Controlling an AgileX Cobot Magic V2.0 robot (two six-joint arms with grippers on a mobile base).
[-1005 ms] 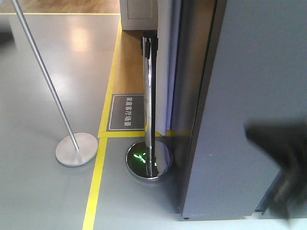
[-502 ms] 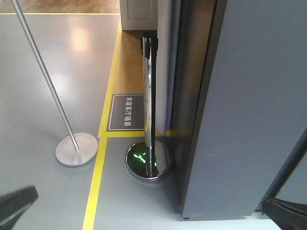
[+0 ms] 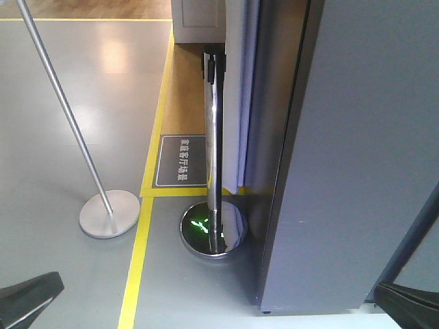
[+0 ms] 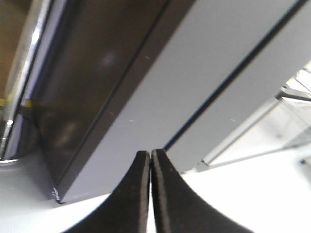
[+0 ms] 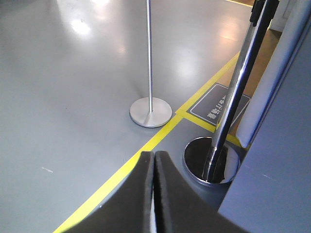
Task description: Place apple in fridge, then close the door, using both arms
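Grey floor (image 5: 73, 73), fridge (image 3: 370, 151) alongside — left gripper (image 4: 150, 160), right gripper (image 5: 154, 162): fingers pressed together, empty.

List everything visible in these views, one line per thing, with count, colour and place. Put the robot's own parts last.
fridge: one, dark grey, fills the right of the front view, standing on the floor.
chrome stanchion: one, mirror-finish pole with black top, domed base beside the fridge's left edge.
matte stanchion: one, silver-grey pole, leaning, flat round base on the grey floor to the left.
floor sign: one, dark grey with white characters, flat on the wood-coloured strip behind the chrome stanchion.
yellow floor tape: several lines, bordering the grey floor.
apple: none visible in any view.
left gripper: one, black, jaws together, pointing at the fridge.
right gripper: one, black, jaws together, at the lower right of the front view.
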